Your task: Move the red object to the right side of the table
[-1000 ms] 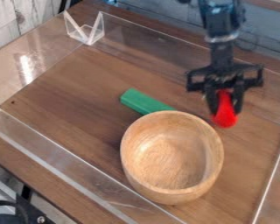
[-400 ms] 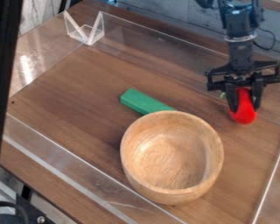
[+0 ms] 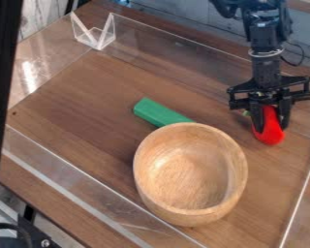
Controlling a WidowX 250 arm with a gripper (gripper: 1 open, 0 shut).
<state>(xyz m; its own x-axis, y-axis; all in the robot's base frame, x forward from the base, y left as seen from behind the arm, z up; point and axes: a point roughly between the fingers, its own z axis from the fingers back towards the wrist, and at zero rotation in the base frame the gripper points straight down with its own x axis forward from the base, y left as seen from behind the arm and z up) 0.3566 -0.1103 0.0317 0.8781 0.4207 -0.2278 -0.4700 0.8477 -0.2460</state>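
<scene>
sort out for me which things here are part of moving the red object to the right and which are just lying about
Part of the job:
- red object, held in the gripper, whose jaws are shut on it, near the right edge
- table, the surface it goes on

Just lying about:
- wooden bowl, front centre
- green block, behind the bowl
- clear acrylic stand, back left corner

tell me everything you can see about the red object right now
The red object is small, bright red and rounded, with a glossy plastic look; a bit of its green top shows just left of the gripper's fingers. It stands roughly upright, pinched between the gripper's black fingers, which are shut on it. It is near the table's right edge, beside the clear wall, apart from the wooden bowl and green block. Whether its bottom touches the table cannot be told.
</scene>
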